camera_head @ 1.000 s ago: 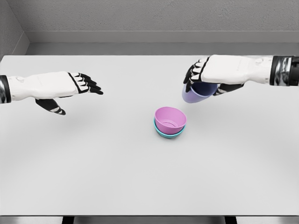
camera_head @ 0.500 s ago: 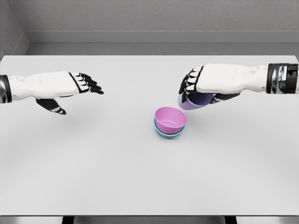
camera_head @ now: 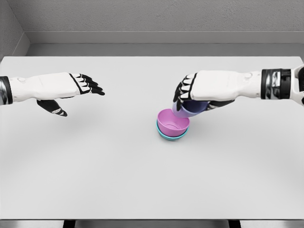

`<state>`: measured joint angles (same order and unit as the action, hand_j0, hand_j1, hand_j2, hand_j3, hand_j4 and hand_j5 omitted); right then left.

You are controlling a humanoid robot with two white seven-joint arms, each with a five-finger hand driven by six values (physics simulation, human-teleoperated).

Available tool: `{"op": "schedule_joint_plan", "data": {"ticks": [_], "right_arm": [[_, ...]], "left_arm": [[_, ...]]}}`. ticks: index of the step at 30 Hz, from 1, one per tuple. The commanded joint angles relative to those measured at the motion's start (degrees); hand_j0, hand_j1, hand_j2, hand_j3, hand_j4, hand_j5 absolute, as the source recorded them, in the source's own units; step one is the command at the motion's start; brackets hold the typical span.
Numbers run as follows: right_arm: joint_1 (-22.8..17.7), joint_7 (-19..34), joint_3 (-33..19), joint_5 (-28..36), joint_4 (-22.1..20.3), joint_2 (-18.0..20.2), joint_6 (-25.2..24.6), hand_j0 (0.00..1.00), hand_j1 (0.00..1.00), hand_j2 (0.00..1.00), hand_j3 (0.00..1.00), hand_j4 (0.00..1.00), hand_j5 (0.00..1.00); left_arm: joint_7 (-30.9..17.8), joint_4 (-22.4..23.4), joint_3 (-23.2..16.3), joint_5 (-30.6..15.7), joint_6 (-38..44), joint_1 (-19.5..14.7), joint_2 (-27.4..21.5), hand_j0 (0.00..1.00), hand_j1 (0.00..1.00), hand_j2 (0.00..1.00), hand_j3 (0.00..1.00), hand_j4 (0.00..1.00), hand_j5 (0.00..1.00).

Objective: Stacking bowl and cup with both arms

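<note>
We see the lavender cup (camera_head: pixel 189 109) held above the table, tilted, with its mouth facing toward the upper right and its lower edge just over the right rim of the pink bowl (camera_head: pixel 172 122). If the cup touches that rim or only hangs very near to it, we cannot tell from this view. The right hand (camera_head: pixel 202 92) is clamped on the cup from above: the black fingers (camera_head: pixel 183 90) curl down over its left side and the thumb comes under on the right, so most of the cup's upper part is hidden by the palm.

The pink bowl sits inside a teal bowl (camera_head: pixel 172 135), of which only a thin rim shows below and at the sides. Both bowls stand upright, near the middle of the white table (camera_head: pixel 142 180).

The right arm enters from the right edge of the picture, with a dark and silver band at the wrist.

Well apart from the bowls, at the left side, the left hand (camera_head: pixel 71 90) hovers over the table. Its fingers are stretched out and slightly apart, pointing to the right, the thumb hangs below, and it holds nothing.

Behind the table we see a grey wall (camera_head: pixel 152 19).
</note>
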<state>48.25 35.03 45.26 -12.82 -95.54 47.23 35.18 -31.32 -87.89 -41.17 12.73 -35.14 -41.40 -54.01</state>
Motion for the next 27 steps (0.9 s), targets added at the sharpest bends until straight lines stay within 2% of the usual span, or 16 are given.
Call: {"op": "schedule_joint_plan", "data": {"ticks": [1, 27], "right_arm": [[0.0, 0.0, 0.3, 0.3, -0.4, -0.1, -0.2, 0.62, 0.62, 0.62, 0.62, 0.62, 0.62], [0.3, 0.0, 3.9, 0.3, -0.9, -1.0, -0.2, 0.62, 0.62, 0.62, 0.62, 0.62, 0.62]], "left_arm": [[0.0, 0.0, 0.0, -0.3, 0.1, 0.0, 0.0, 1.0, 1.0, 1.0, 1.0, 1.0, 1.0], [0.0, 2.1, -0.2, -0.2, 0.1, 0.0, 0.0, 1.0, 1.0, 1.0, 1.0, 1.0, 1.0]]}}
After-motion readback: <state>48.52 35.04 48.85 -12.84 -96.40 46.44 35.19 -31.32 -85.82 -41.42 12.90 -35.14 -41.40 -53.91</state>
